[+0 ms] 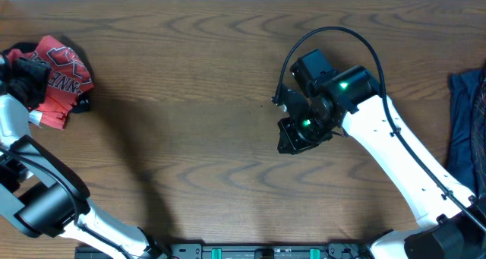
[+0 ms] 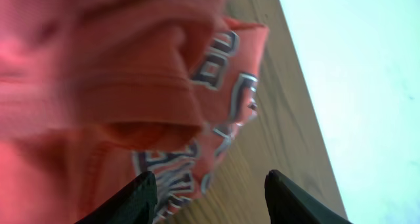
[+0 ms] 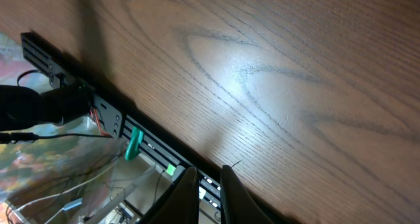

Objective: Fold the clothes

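Note:
The coral-red T-shirt (image 1: pixel 67 71) lies crumpled at the table's far left, its white-and-navy lettering showing. It fills about half of the left wrist view (image 2: pixel 98 86). My left gripper (image 1: pixel 29 80) is open right at the shirt's left side; its fingers (image 2: pixel 210 184) stand apart with shirt edge and bare wood between them. My right gripper (image 1: pixel 287 141) hovers over bare wood at mid-table, shut and empty (image 3: pixel 209 175). A dark blue garment (image 1: pixel 469 122) lies at the right edge. The black buttoned shirt is partly visible beneath the T-shirt.
The wooden table (image 1: pixel 190 137) runs between the two arms. A black rail with electronics (image 3: pixel 98 112) lines the table's near edge. A pale wall borders the far edge (image 2: pixel 367 66).

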### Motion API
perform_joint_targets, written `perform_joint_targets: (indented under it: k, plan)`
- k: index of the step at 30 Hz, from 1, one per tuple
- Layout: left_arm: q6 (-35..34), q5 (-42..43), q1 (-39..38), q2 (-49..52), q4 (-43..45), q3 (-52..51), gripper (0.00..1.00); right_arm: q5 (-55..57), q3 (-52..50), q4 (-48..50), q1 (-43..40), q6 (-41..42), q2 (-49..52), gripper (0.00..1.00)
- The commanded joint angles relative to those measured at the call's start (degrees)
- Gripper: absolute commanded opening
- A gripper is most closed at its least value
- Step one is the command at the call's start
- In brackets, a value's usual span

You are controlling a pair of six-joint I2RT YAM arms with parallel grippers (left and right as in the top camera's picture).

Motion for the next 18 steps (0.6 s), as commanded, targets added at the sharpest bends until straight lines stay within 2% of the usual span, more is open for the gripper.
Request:
perform_joint_targets:
  k: [1,14,18]
  plan:
    - [0.39,-3.72,0.26,-0.68,-0.33,0.57,0.55,-1.03,0.15,-0.22,0.42,-0.81,0.13,0.11]
    - [5.14,-11.67,0.31,-0.68,-3.26,0.57,0.54,-2.12,0.15,-0.22,0.42,-0.81,0.13,0.11]
    - [5.09,-14.12,0.31,-0.68,-3.23,0.57,0.48,-2.64,0.15,-0.22,0.42,-0.79,0.13,0.10]
